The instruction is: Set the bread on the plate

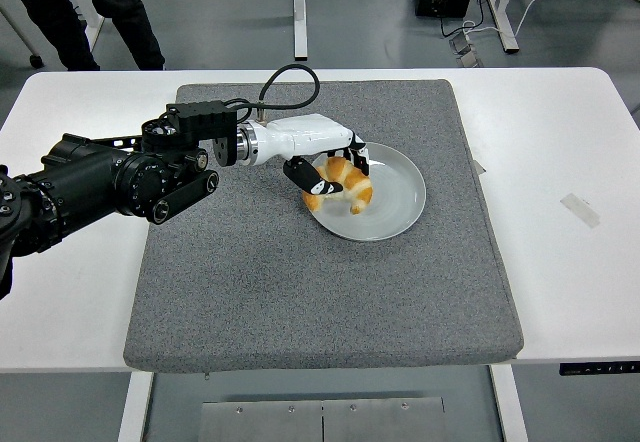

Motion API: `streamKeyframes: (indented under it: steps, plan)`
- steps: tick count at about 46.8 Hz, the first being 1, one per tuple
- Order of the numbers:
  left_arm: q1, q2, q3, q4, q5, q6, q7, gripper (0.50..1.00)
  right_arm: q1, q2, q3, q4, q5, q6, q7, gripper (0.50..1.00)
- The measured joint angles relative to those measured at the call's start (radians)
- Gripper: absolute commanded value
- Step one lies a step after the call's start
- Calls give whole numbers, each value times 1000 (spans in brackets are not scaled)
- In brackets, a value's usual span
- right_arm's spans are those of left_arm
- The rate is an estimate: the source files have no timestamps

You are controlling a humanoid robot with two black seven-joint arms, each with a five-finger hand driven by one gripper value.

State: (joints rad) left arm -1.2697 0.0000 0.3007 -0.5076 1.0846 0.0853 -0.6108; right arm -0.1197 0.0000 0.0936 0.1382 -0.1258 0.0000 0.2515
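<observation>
A golden croissant (346, 188) lies on the left part of a white round plate (404, 200), which sits on a grey mat (300, 292). My left hand (328, 165), white with black fingers, reaches in from the left over the plate's left rim. Its fingers curl over the top of the croissant and the thumb (300, 174) is on its left side, so the hand still holds it. The croissant's lower end rests on the plate. The right arm does not show.
The black forearm (110, 177) lies over the mat's left edge, and a black cable (290, 74) loops above the wrist. A person's legs (100, 12) stand beyond the table's far left corner. A strip of tape (580, 209) is on the white table at the right.
</observation>
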Motion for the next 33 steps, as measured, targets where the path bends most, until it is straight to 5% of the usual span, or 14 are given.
streamKeyframes:
  steps: [7, 33]
  plan:
    - [4, 0, 0, 0, 0, 4, 0, 504, 0, 0, 0, 0, 0, 0, 0, 1000]
    - [17, 0, -3, 0, -3, 30, 0, 695, 0, 0, 0, 0, 0, 0, 0, 1000]
